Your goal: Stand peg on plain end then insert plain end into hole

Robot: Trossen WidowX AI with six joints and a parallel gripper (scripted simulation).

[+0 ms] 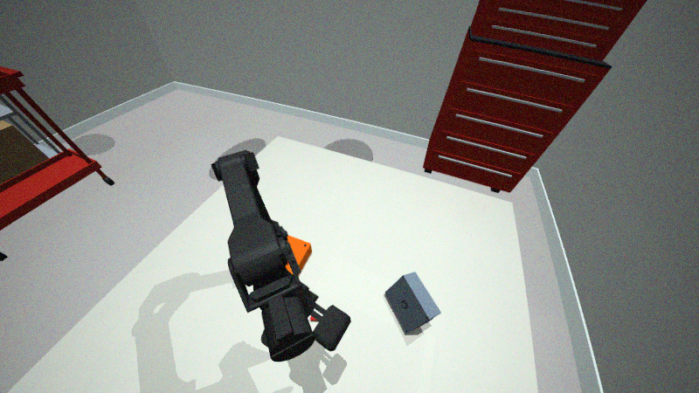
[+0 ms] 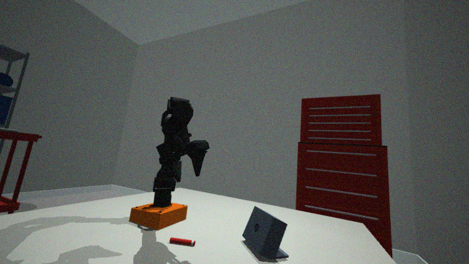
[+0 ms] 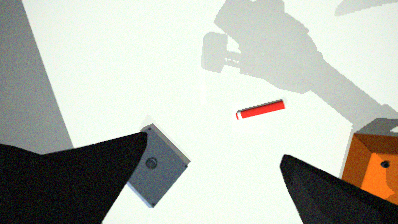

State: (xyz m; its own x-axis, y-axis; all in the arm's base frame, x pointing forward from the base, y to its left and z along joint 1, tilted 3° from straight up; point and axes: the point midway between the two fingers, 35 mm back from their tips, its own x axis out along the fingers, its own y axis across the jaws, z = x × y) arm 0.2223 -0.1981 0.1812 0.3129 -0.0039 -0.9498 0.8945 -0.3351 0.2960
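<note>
A red peg [image 1: 313,318] [image 2: 181,242] [image 3: 262,109] lies on its side on the table. Its white band is at the end toward the panel; in the top view the arm hides most of the peg. The blue-grey sloped panel [image 1: 414,316] [image 2: 252,237] [image 3: 159,183] has one round hole [image 1: 404,304] [image 2: 257,226] [image 3: 151,163] in its face. My gripper [image 3: 214,149] is wide open and empty, high above the table. In the wrist view the peg shows beyond the gap between the fingertips, and the left finger covers part of the panel.
The orange base [image 1: 300,250] [image 2: 159,216] [image 3: 350,159] of the arm stands near the peg, on the side away from the panel. A red tool cabinet [image 1: 508,112] [image 2: 340,177] and a red cart [image 1: 48,188] [image 2: 19,134] stand beyond the table.
</note>
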